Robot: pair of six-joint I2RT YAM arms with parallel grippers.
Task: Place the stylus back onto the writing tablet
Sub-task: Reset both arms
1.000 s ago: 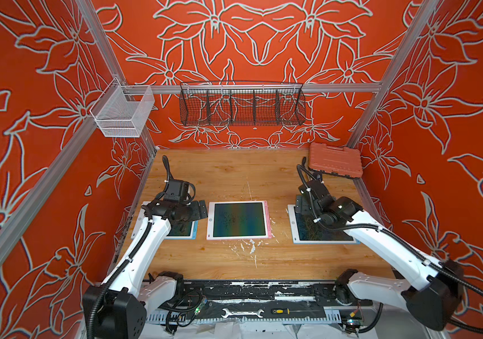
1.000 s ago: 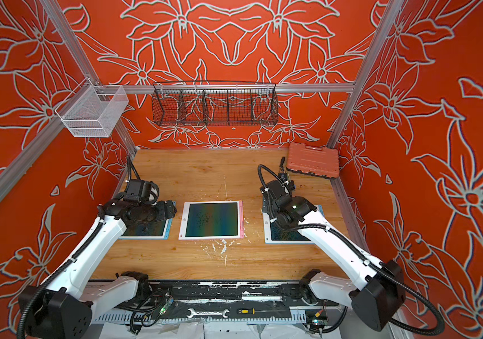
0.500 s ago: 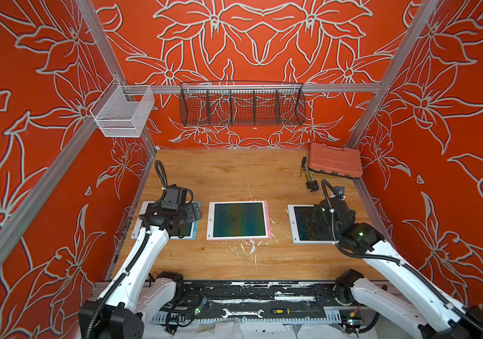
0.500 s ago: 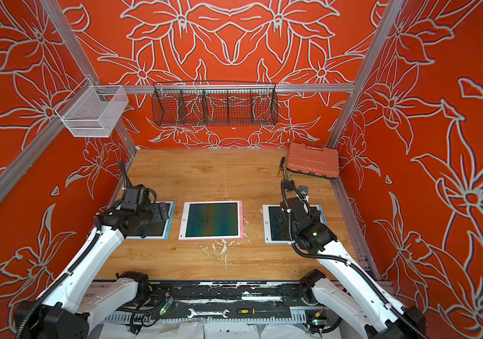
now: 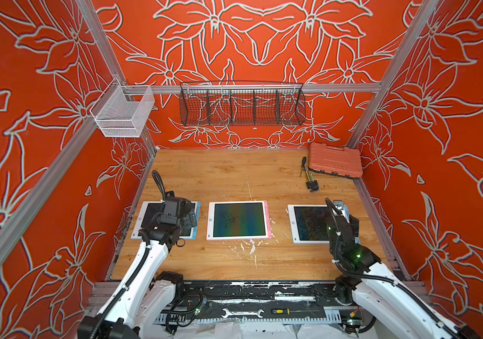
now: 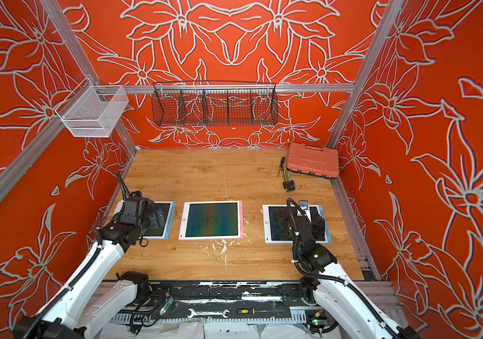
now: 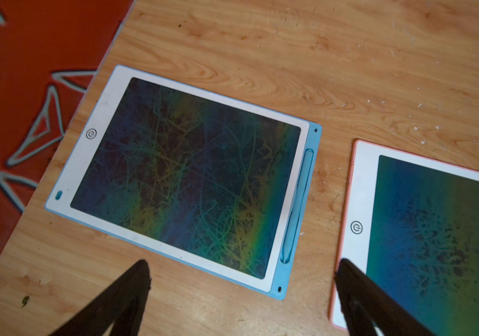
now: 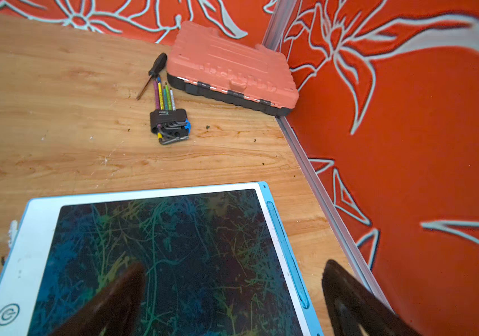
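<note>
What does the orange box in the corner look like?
The orange box looks like plastic, with a ribbed lid and a black bottom half. Small metal fittings line its near edge, and it is shut. It lies flat on the wooden table, in the far right corner, close to the red wall.

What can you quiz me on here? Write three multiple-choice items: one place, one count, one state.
1. Where on the light wooden table lies the orange plastic tool case? A near left corner; B centre; C far right corner.
2. How many white-framed writing tablets lie there? A two; B three; C four.
3. The right arm's black claw is: A open, empty; B shut tight; C gripping a cloth.
Key: C, it sits by the back and right walls; B, three lie in a row; A, its fingers stand apart, holding nothing.
</note>
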